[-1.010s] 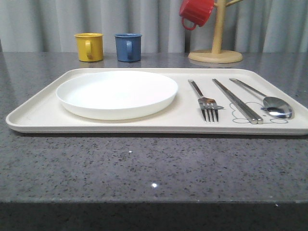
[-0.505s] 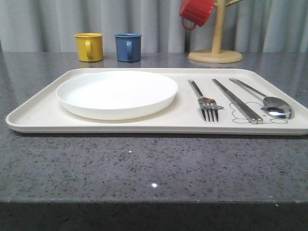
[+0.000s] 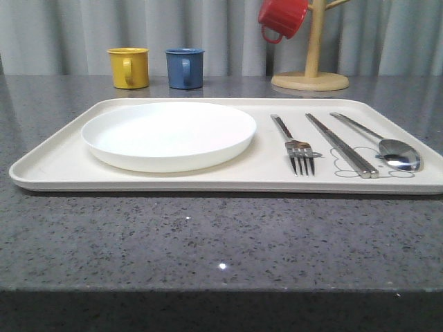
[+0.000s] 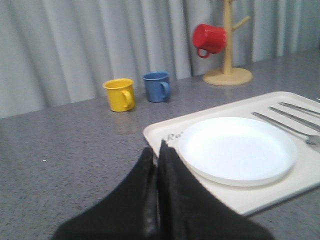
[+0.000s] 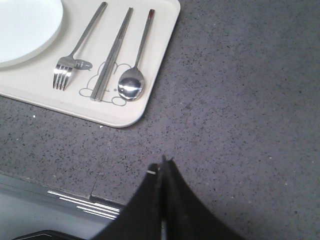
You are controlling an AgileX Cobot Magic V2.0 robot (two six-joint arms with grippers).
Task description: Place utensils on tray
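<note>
The cream tray (image 3: 62, 166) lies across the grey table. On its right half rest the silver fork (image 3: 299, 148), the pair of chopsticks (image 3: 342, 146) and the spoon (image 3: 398, 153), side by side over the rabbit print. From the right wrist view the fork (image 5: 65, 74), chopsticks (image 5: 110, 57) and spoon (image 5: 132, 86) lie on the tray (image 5: 160, 50). My right gripper (image 5: 162, 165) is shut and empty above the bare table, off the tray's right front corner. My left gripper (image 4: 156, 150) is shut and empty near the tray's left end (image 4: 160, 134).
A round white plate (image 3: 168, 133) sits on the tray's left half. Behind the tray stand a yellow mug (image 3: 129, 67) and a blue mug (image 3: 185, 67). A red mug (image 3: 282, 17) hangs on a wooden mug tree (image 3: 310, 76) at the back right. The table's front edge (image 5: 85, 192) runs below my right gripper.
</note>
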